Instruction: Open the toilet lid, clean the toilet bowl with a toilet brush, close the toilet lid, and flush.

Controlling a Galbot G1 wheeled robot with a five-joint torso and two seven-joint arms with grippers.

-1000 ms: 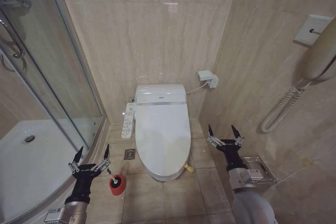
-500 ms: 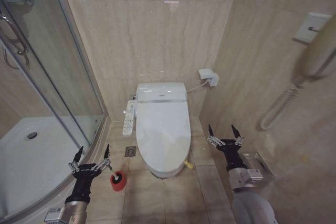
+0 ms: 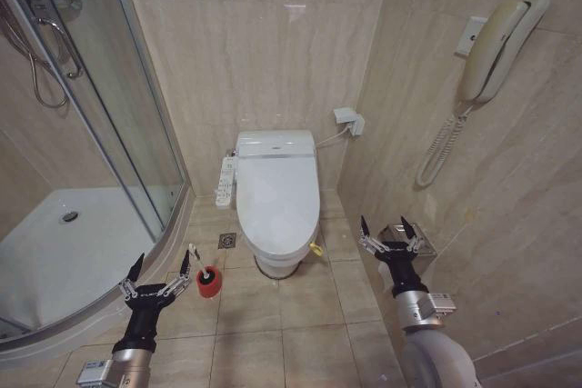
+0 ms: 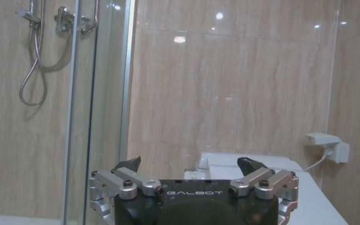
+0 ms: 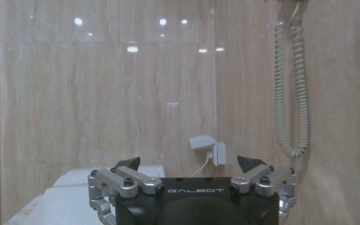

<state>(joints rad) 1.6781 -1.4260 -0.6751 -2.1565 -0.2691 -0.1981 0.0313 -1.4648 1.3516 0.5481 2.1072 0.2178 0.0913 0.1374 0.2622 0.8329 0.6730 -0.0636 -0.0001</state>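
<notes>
The left gripper (image 3: 161,263) is raised low on the robot's left with its two dark fingers spread wide apart and nothing between them; from its wrist camera the same fingers (image 4: 128,164) stand parted in front of the beige wall and the glass shower door (image 4: 99,108). Just beyond it on the floor tiles sits a small red holder cup (image 3: 209,282) with the toilet brush (image 3: 196,258) standing in it, its thin white handle leaning up toward the gripper's fingertips, near them but not between them. The right gripper (image 3: 388,228) is held up on the robot's right, beside the side wall, its fingers likewise spread and empty; its wrist view shows the parted fingers (image 5: 251,164) before a wall socket (image 5: 209,148) and a coiled phone cord (image 5: 290,89). Between and beyond the two arms stands the toilet bowl (image 3: 275,265) against the back wall, its control panel (image 3: 226,180) on the shower side. The toilet lid (image 3: 275,197) lies shut flat on top, with a yellow-green band (image 3: 316,248) at its front edge on the robot's right. A floor drain (image 3: 227,240) sits between toilet and shower tray (image 3: 64,261)
</notes>
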